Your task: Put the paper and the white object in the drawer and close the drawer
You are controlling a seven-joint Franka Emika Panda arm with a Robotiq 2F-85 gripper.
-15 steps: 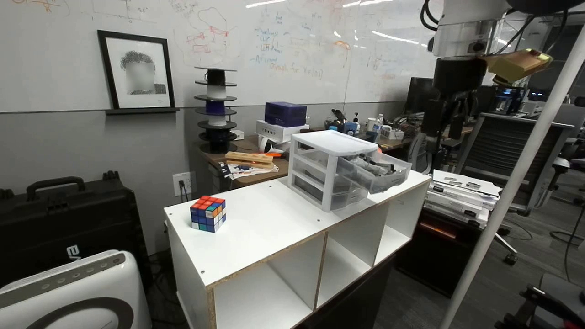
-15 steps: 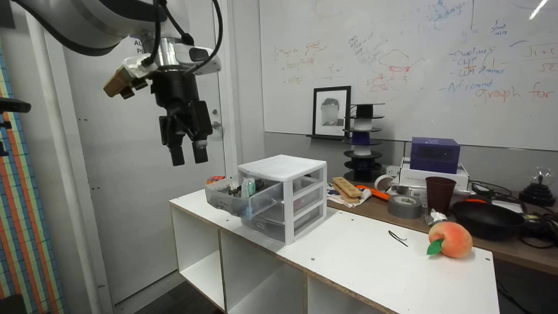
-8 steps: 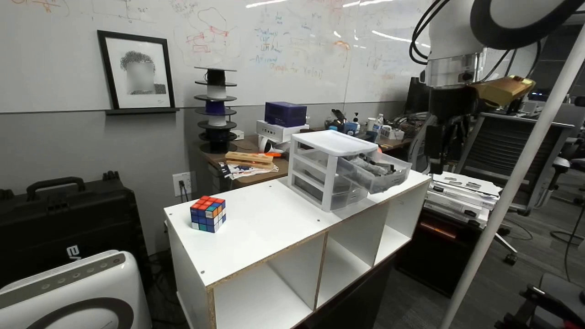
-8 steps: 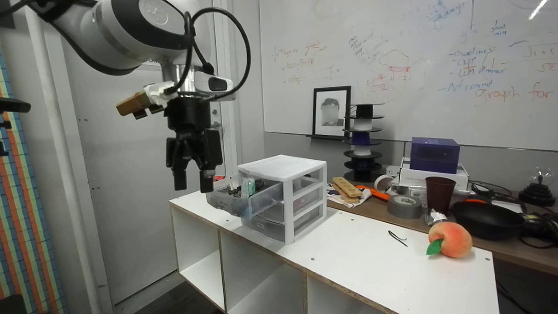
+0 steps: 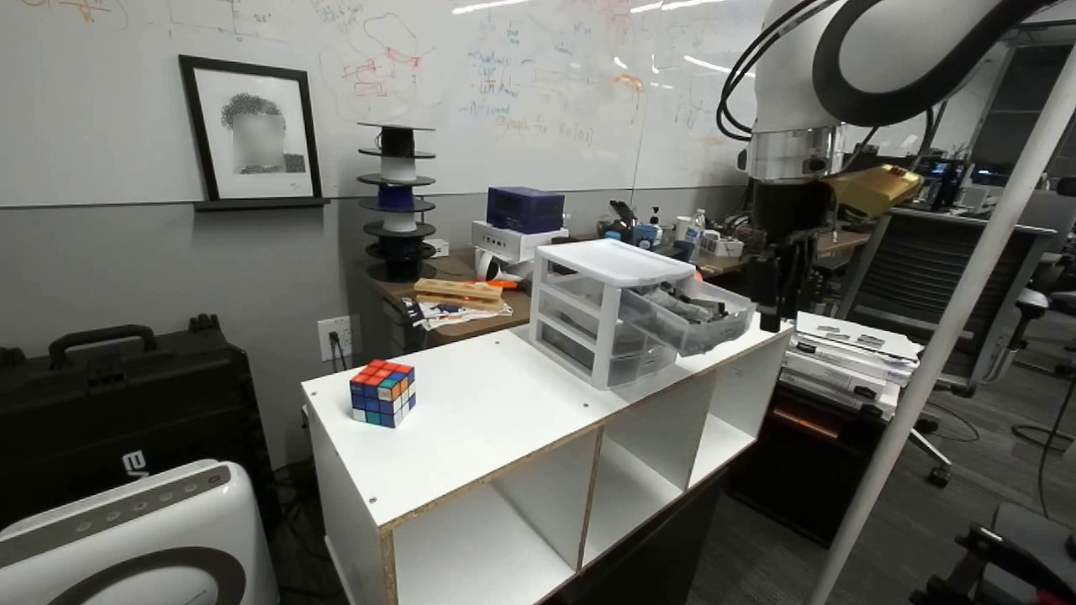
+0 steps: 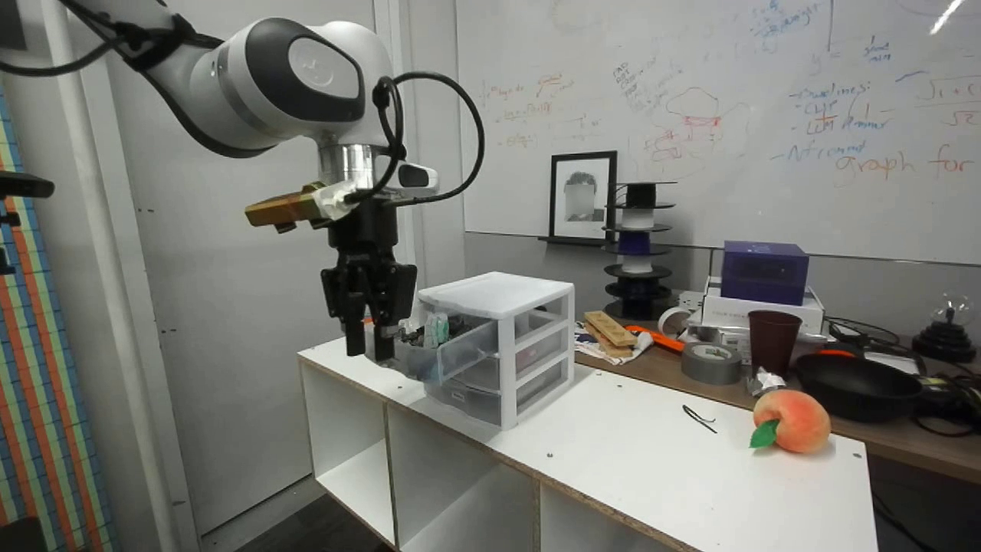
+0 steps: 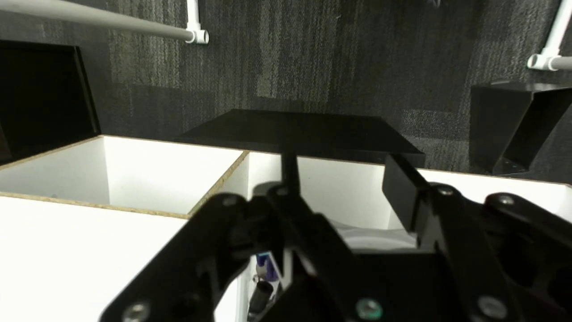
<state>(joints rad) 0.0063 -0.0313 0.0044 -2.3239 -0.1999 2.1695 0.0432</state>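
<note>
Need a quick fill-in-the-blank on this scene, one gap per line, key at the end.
1. The drawer pulled out farthest from the plastic unit is the ___ one.
2. With a gap between its fingers, the gripper is ___, not closed.
3. The peach on the white shelf has a leaf colored ___.
4. Stacked in that plastic unit are ___ drawers in all.
Missing words: top; open; green; three.

You have a puzzle cube [image 5: 383,393] and a peach [image 6: 797,420] on top of the shelf [image 5: 454,445]. Behind it you see a desk [image 6: 663,375], stacked spools [image 5: 398,200], a purple box [image 5: 526,212], a dark red cup [image 6: 773,337] and tape [image 6: 712,371]; near it, a black case [image 5: 143,395].
</note>
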